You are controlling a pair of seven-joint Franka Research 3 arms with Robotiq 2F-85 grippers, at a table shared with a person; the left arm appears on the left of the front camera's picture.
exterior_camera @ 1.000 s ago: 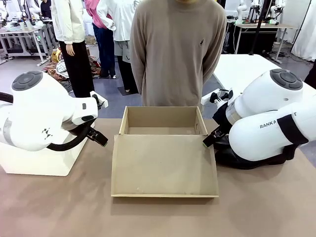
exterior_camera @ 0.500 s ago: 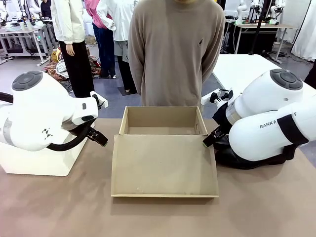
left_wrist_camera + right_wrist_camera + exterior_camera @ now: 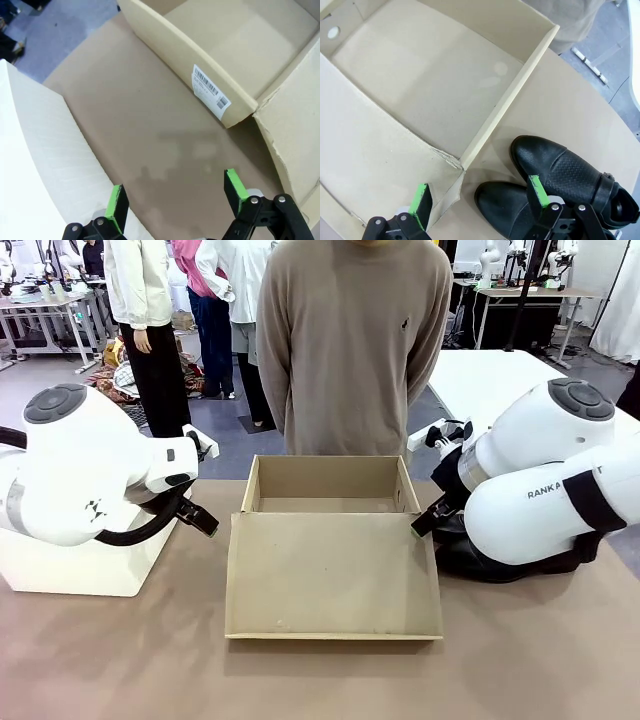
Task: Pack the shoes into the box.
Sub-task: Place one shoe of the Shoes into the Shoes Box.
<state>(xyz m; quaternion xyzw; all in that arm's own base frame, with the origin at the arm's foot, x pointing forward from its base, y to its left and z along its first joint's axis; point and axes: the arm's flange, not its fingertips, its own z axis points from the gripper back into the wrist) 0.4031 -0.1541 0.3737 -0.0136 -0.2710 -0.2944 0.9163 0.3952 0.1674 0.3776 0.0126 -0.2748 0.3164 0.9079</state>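
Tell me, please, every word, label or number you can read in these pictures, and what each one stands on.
"RANKA": cut-off lettering on the white right arm, front view.
Barcode label on the outer end wall of the box, left wrist view: bars plain, printed digits too small to read.
Small dark mark on the chest of the person's sweater: too small to read.
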